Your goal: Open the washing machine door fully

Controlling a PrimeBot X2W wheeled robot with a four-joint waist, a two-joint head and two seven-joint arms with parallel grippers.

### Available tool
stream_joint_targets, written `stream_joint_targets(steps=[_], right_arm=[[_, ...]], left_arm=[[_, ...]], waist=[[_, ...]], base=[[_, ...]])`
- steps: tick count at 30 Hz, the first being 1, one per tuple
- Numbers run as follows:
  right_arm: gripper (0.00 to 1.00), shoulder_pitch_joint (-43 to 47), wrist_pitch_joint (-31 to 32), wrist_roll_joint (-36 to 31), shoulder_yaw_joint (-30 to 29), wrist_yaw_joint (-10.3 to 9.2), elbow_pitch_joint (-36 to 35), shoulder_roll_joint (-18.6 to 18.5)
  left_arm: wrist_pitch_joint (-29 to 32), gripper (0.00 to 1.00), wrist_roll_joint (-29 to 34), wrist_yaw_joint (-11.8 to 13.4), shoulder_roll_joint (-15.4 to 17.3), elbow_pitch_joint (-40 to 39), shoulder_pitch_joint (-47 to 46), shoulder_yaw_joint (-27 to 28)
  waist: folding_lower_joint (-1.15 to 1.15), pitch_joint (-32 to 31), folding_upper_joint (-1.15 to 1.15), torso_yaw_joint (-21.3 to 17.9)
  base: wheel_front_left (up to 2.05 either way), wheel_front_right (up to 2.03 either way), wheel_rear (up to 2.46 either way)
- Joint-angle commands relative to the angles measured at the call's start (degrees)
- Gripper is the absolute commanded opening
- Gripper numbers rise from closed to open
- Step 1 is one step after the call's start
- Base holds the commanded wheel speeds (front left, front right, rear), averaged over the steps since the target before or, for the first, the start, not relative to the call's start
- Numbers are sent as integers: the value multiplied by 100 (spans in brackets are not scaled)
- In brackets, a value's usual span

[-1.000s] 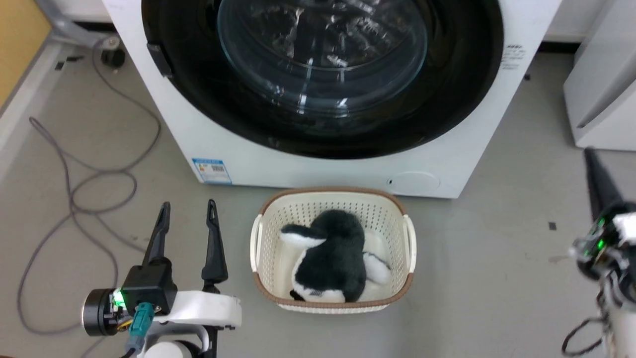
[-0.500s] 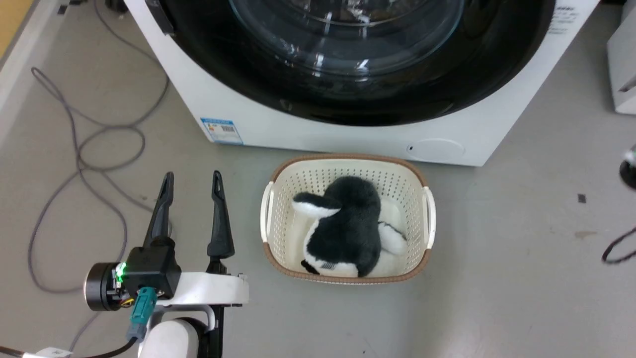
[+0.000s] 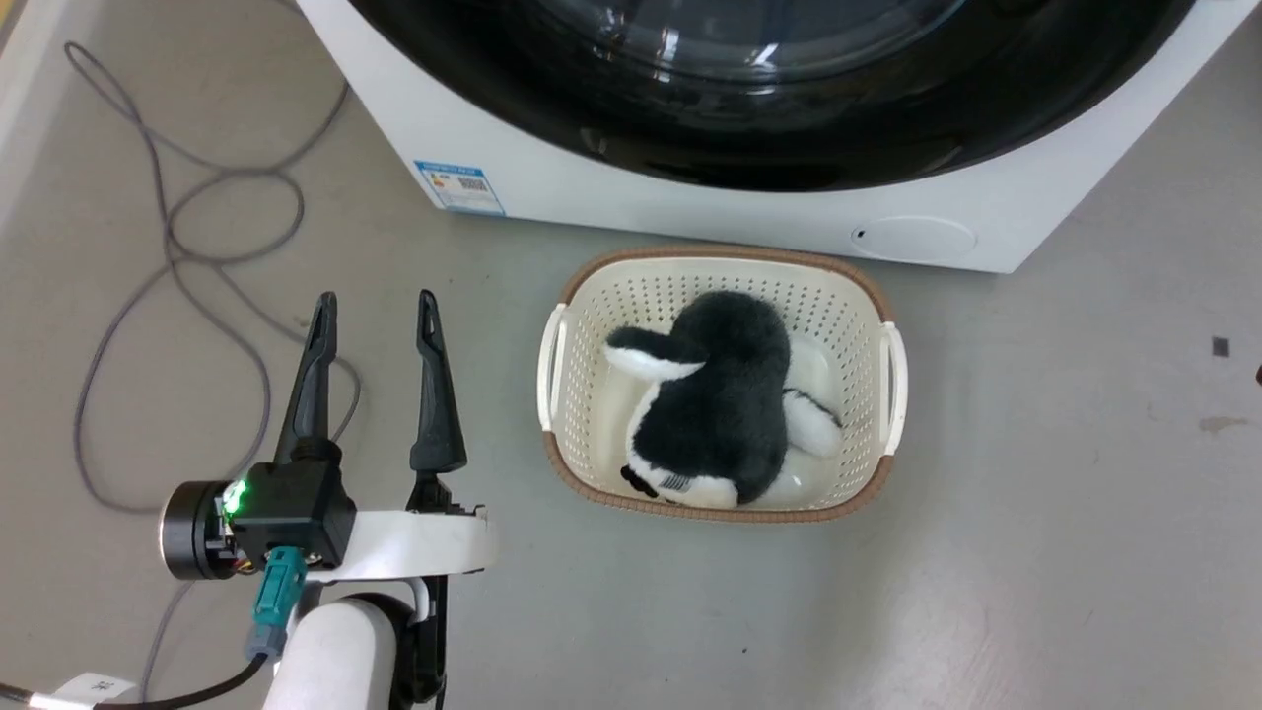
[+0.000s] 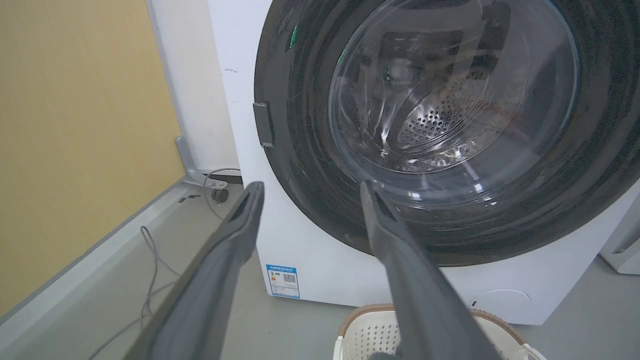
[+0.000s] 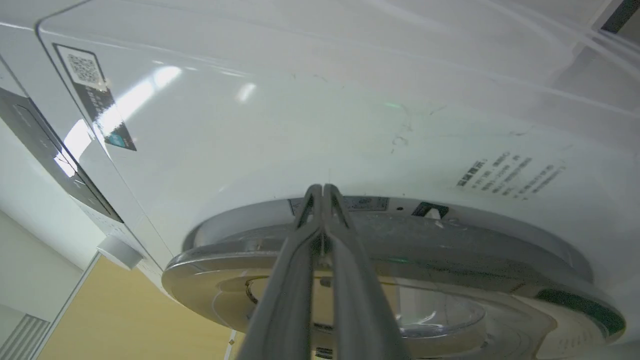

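While the left gripper [image 3: 375,296] hangs empty, fingers spread wide, short of the washing machine door [image 4: 295,165], the right gripper [image 5: 322,189] holds nothing, fingers pressed together, tips by the door's rim.

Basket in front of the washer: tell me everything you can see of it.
The basket is cream perforated plastic, a rounded rectangle with a brown rim and a pale handle on each short side. It sits upright on the grey floor, close before the washing machine. A black-and-white plush toy lies inside and takes up most of it. The open left hand is beside it, apart.
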Motion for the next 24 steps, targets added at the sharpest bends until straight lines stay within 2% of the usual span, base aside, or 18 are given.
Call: stream_joint_targets(steps=[1, 16, 24], right_arm=[[0, -124, 59, -73, 81, 6, 64, -60], [0, -708, 127, -542, 687, 6, 521, -169], [0, -878, 251, -563, 903, 6, 679, -152]], left_arm=[[-32, 100, 6, 37, 7, -13, -78, -16], [-32, 100, -33, 83, 7, -52, -274, -106], [-32, 100, -67, 118, 7, -33, -362, -166]], waist=[[-1, 45, 0, 26], [-1, 405, 0, 99], [-1, 547, 0, 105]], base=[[0, 0, 0], [0, 0, 0], [0, 0, 0]])
